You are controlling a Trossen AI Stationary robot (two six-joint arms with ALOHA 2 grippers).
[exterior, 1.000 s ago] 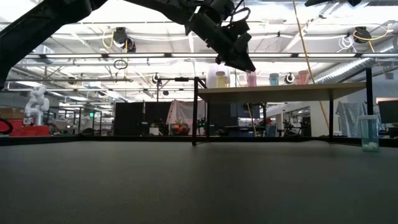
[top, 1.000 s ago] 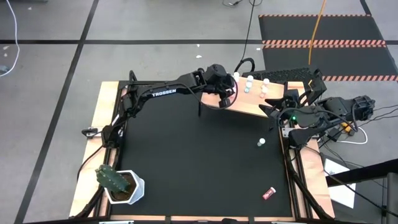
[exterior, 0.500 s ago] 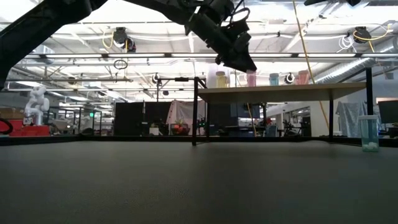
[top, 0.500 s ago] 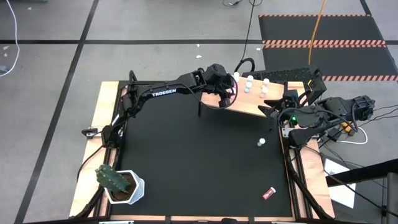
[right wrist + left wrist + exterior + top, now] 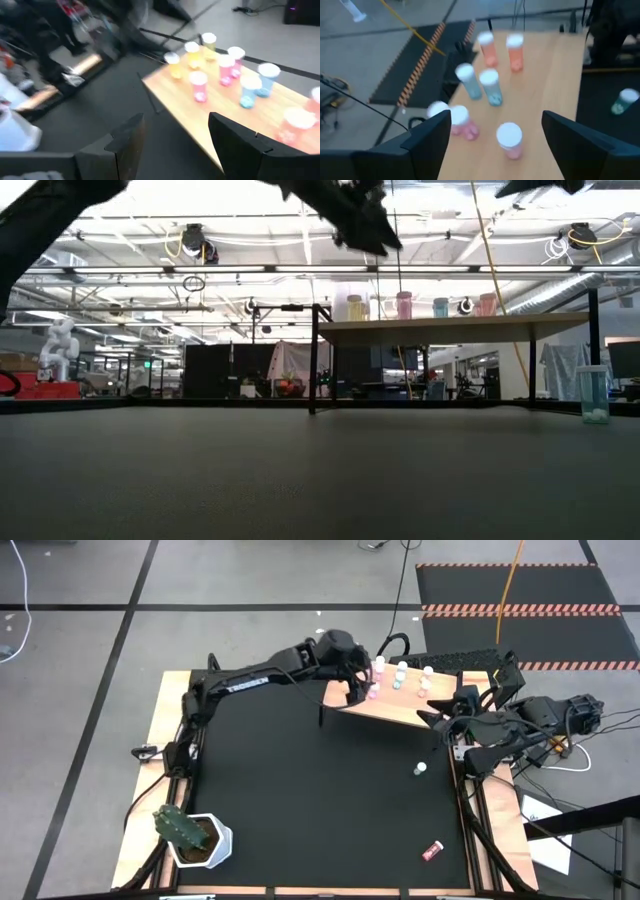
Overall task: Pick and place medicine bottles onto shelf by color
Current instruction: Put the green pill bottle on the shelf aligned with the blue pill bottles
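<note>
Left gripper (image 5: 362, 683): above the shelf (image 5: 400, 706), fingers spread, empty.
Right gripper (image 5: 437, 716): beside shelf, fingers apart, empty.
Medicine bottles (image 5: 490, 86): upright on shelf.

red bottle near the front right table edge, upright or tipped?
Tipped. In the high view the red bottle lies on its side on the black table, its white cap pointing sideways.
</note>
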